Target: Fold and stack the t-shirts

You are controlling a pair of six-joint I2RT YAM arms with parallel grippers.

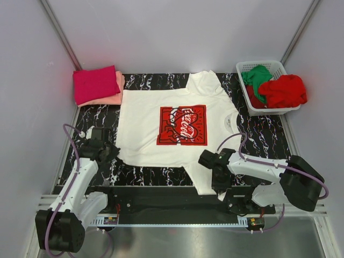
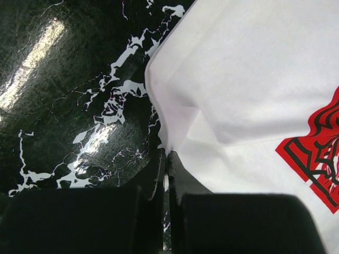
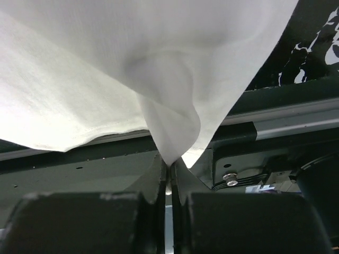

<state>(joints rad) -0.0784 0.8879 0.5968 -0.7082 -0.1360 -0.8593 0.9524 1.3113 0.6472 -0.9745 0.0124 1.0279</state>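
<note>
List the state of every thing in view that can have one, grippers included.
white t-shirt, spread flat, print up, unfolded
magenta t-shirt, folded, lying on the salmon-pink one
salmon-pink t-shirt, folded, bottom of that stack
red t-shirt, crumpled in the basket
green t-shirt, crumpled in the basket
basket, upright, holding two shirts
left gripper, shut on the white t-shirt's edge
right gripper, shut on bunched white t-shirt fabric

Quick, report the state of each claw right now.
Left claw: closed, pinching the edge of the white t-shirt.
Right claw: closed, pinching a fold of the same shirt.
</note>
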